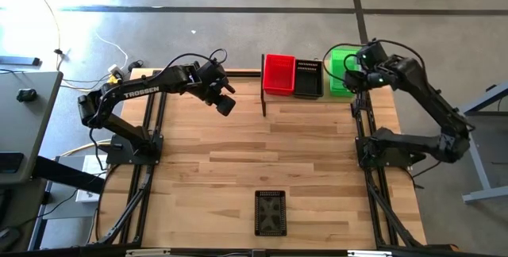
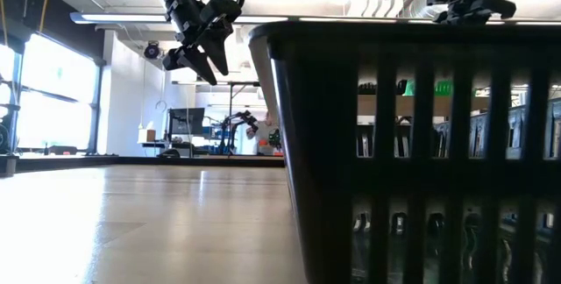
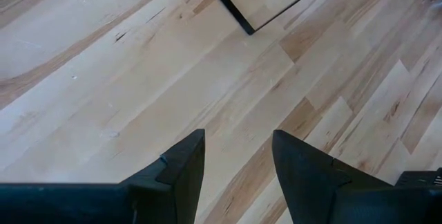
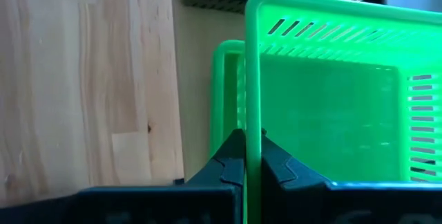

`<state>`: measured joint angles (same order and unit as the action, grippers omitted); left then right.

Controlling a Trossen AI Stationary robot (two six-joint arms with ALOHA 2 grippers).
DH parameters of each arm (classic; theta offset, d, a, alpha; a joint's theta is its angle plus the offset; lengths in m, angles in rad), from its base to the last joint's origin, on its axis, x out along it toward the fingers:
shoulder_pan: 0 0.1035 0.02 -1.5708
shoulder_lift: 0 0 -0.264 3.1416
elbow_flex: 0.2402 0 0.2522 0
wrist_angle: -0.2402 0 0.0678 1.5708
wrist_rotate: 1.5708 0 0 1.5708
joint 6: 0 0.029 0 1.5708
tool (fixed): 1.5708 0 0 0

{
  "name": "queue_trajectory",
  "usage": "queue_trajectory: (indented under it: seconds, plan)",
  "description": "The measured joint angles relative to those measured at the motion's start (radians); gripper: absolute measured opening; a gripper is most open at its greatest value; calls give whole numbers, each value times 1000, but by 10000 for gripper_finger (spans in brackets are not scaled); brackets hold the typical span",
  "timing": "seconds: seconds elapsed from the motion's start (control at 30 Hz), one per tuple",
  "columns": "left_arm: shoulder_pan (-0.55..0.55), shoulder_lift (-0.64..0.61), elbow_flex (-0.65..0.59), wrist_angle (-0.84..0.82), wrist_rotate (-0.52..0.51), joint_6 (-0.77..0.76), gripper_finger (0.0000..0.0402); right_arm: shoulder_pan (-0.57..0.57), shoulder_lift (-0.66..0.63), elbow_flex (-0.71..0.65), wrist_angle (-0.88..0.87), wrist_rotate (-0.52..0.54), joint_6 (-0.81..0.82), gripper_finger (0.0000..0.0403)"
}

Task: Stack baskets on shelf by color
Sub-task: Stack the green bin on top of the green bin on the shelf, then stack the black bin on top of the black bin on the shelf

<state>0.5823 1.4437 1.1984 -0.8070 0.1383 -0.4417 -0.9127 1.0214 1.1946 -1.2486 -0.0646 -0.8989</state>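
While the right hand (image 4: 246, 160) pinches one wall of a green basket (image 4: 324, 92) above the green one already on the shelf (image 1: 274, 101), evidently to nest like colours, the left hand (image 1: 225, 103) hangs apart, empty, over the desk (image 1: 238, 170).

Low view: black basket (image 2: 421, 152) right at lens, cut off right and bottom, blocks my view of shelf. My right gripper (image 4: 247, 156) hides part of green basket (image 4: 324, 106) rim; lower green basket (image 4: 226, 92) mostly covered. Stack counts: cannot tell.
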Motion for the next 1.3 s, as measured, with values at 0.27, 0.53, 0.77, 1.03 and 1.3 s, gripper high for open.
queue_trajectory:
  seconds: [0.27,0.53,0.77,1.03,1.3]
  plan:
    - [0,0,0,0,0,0,159,0,19,0,-12,27,7,0]
    - [0,0,0,0,0,0,159,0,18,0,-23,27,31,3]
    - [0,0,0,0,0,0,159,0,18,0,-23,28,68,50]
    - [0,0,0,0,0,0,159,1,4,1,-28,81,69,110]
    - [0,0,0,1,0,23,159,1,-69,1,-30,91,127,119]
